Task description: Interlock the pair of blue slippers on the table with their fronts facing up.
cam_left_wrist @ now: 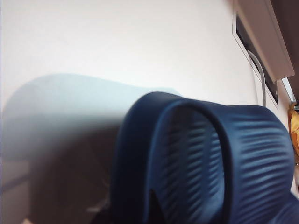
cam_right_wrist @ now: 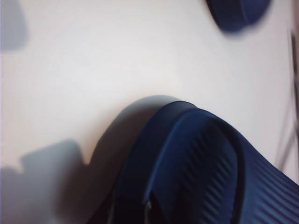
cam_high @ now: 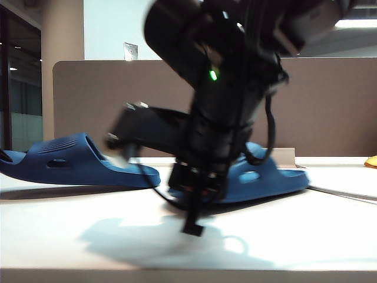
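Two blue slippers lie on the pale table (cam_high: 306,236): one at the left (cam_high: 70,162), one right of the middle (cam_high: 271,177). A black arm of mine is in front of the right-hand one, blurred, and I cannot tell there which arm it is. In the left wrist view a slipper (cam_left_wrist: 210,158) fills the near part, strap arched over it. My left gripper (cam_left_wrist: 140,212) is shut on its rim, with one dark finger inside. In the right wrist view my right gripper (cam_right_wrist: 140,210) is shut on a slipper's (cam_right_wrist: 201,168) rim. The end of another slipper (cam_right_wrist: 238,11) lies farther off.
A brown partition (cam_high: 330,106) stands behind the table. A low white ledge (cam_high: 285,154) sits behind the right-hand slipper. A yellow thing (cam_high: 371,160) lies at the far right edge. The left wrist view shows a slot with a grey cable (cam_left_wrist: 259,70).
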